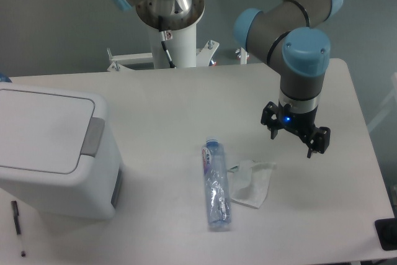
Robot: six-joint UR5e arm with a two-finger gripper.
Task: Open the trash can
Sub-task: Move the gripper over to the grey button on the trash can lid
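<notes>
Trash can (46, 144) (lid shut) at the desk's (186, 100) near left. End effector (292, 140), fingers spread wide and empty, hangs right, beyond a plastic bottle (215, 185) and wrapper (251, 182).

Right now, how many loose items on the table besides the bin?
3: plastic bottle lying mid-table, crumpled wrapper touching its right side, pen at front-left beside the trash can. More could hide behind it.

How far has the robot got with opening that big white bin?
Nothing looks done yet: the trash can has its lid flat and closed. Nothing is in hand either; the gripper hangs over the table's right side, fingers spread and empty, well away from the bin. Left to do: reach the grey push tab and open the lid.
</notes>
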